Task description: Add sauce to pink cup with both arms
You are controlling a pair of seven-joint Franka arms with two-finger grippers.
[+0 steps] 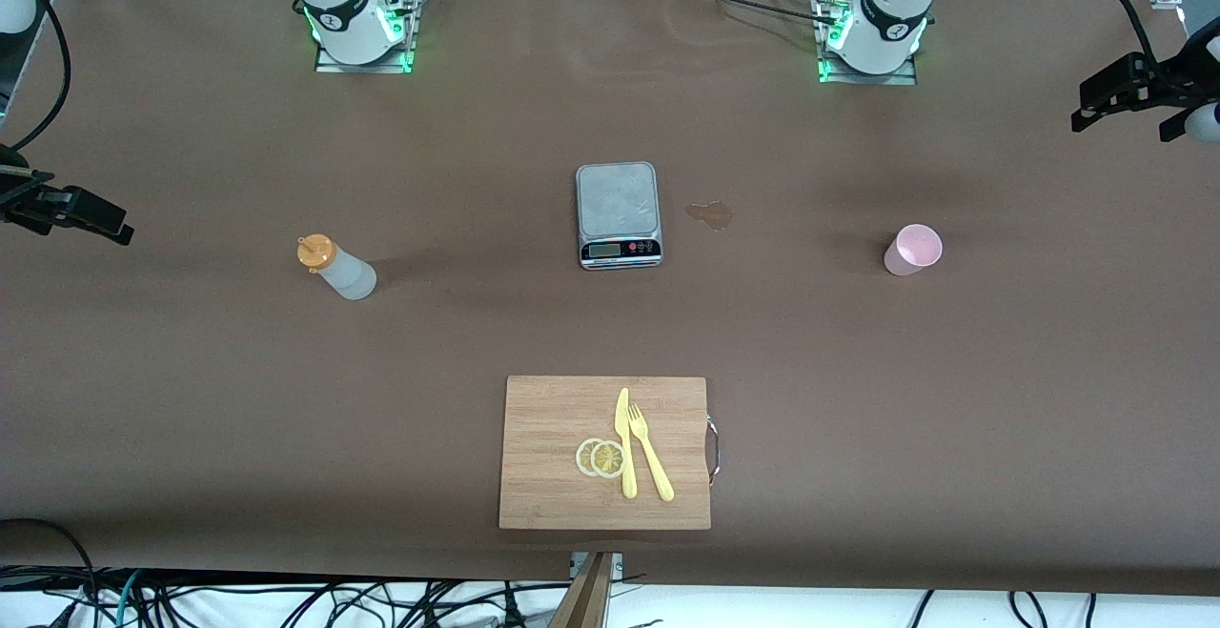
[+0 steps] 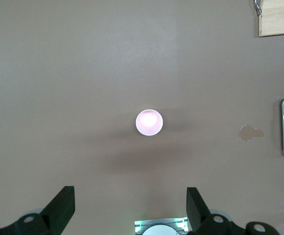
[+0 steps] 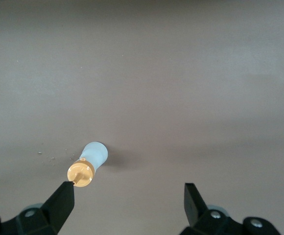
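The sauce stood upright on the brown table toward the right arm's end: a small translucent whitish squeeze bottle, cylindrical in the body, topped with an orange nozzle cap. In the right wrist view the bottle sat below the right end effector, close to one of its two black fingers, with the cap end nearest that finger; the fingers were spread wide apart and gripped nothing. The pink cup stood upright toward the left arm's end of the table, a small pale pink tapered plastic cup with a round rim, its inside bright and glossy. In the left wrist view the cup lay beneath the left end effector, roughly centred between the lines of its two fingers, which were likewise spread wide and empty. Both end effectors hung in the air above the table, well apart from each other, each over its own end. Between the bottle and the cup sat a kitchen scale with a grey plate, and just beside it, on the cup's side, a brownish stain. Nearer the front camera lay a wooden cutting board carrying a yellow knife, a yellow fork and two lemon slices.
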